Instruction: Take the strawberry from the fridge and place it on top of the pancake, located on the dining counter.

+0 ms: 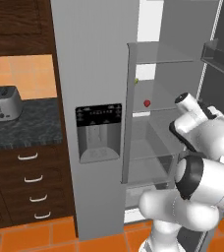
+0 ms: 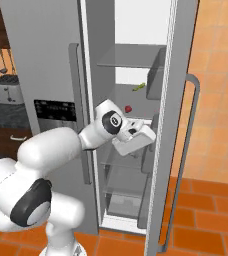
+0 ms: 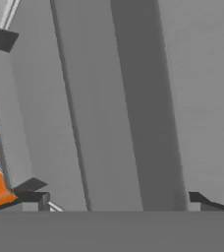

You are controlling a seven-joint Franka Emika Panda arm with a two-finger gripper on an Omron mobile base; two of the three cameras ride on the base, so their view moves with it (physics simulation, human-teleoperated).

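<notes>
The fridge (image 1: 89, 59) (image 2: 41, 50) stands with its right door (image 2: 178, 100) swung open and its glass shelves showing. The strawberry (image 1: 147, 103) (image 2: 128, 108), tiny and red, sits on a middle shelf near the front. My gripper (image 2: 145, 136) (image 3: 119, 199) is inside the opening, below and in front of the strawberry and apart from it, turned toward the inner face of the open door. In the hand view its two tips stand wide apart with nothing between them, so it is open. The pancake and the dining counter are out of view.
A small yellow-green fruit (image 1: 136, 80) (image 2: 139, 87) lies on the same shelf, further back. Door bins (image 1: 217, 54) jut from the open door. Left of the fridge, a toaster (image 1: 1, 103) stands on a dark granite worktop (image 1: 30, 128) above drawers (image 1: 33, 182).
</notes>
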